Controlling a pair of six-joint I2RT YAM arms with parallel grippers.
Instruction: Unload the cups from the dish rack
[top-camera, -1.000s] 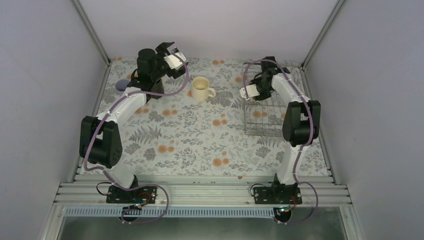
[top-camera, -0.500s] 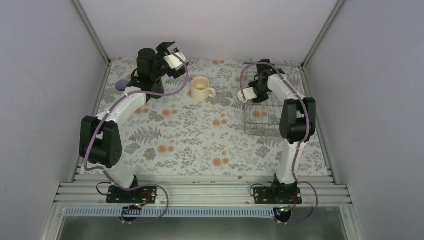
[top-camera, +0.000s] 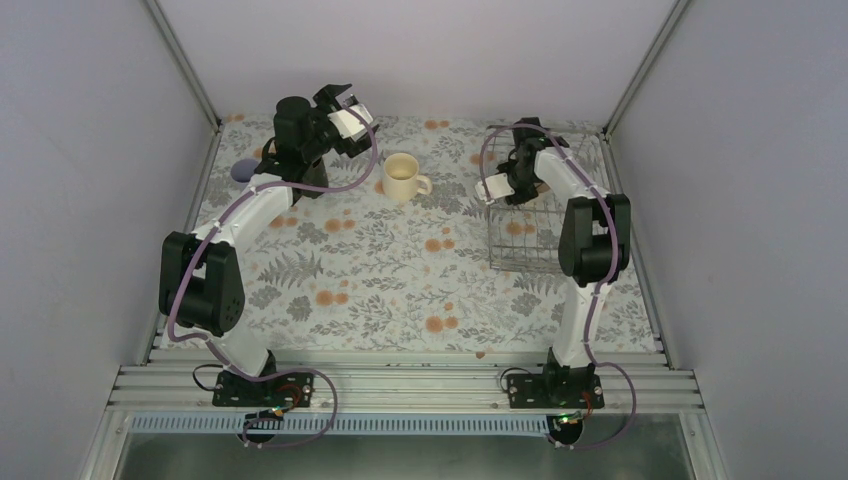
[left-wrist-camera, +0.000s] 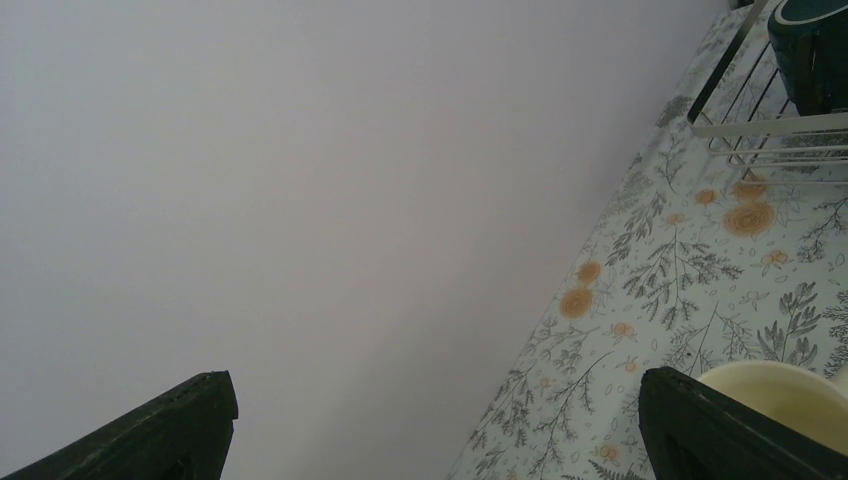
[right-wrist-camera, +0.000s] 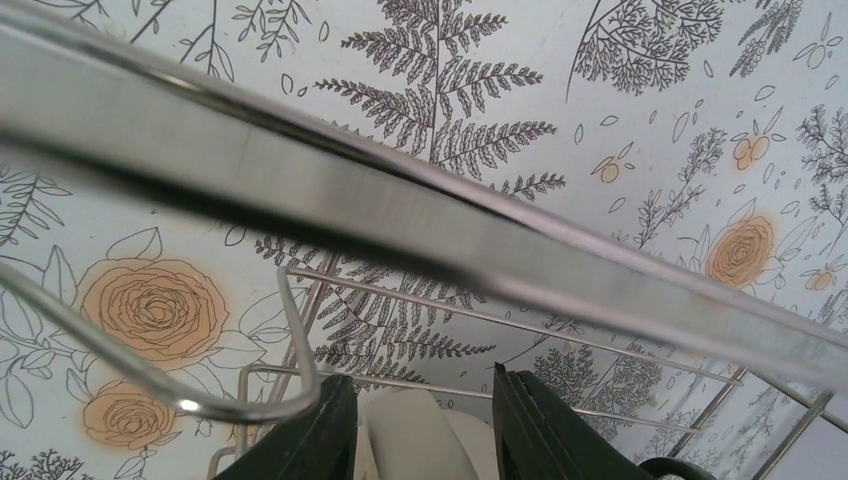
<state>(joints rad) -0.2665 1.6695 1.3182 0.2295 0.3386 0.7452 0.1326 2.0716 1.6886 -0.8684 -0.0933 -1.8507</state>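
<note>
The wire dish rack (top-camera: 528, 222) stands at the back right. My right gripper (top-camera: 500, 190) reaches into its far left corner. In the right wrist view its fingers (right-wrist-camera: 330, 430) are closed in on the handle of a cream mug (right-wrist-camera: 425, 440), under the rack's top wire (right-wrist-camera: 400, 215). A dark green mug (left-wrist-camera: 812, 40) stands in the rack in the left wrist view. A second cream mug (top-camera: 402, 178) stands on the table. My left gripper (top-camera: 345, 102) is raised behind it, open and empty. A lavender cup (top-camera: 243, 170) sits at the far left. A dark mug (top-camera: 305, 186) shows partly under the left arm.
The floral cloth (top-camera: 380, 280) covers the table. Grey walls close the back and both sides. The rack sits close to the right wall. The cream mug's rim (left-wrist-camera: 770, 385) shows beside the left gripper's right finger.
The right gripper moved down into the rack's far left corner and is still moving. The left arm has not moved.
</note>
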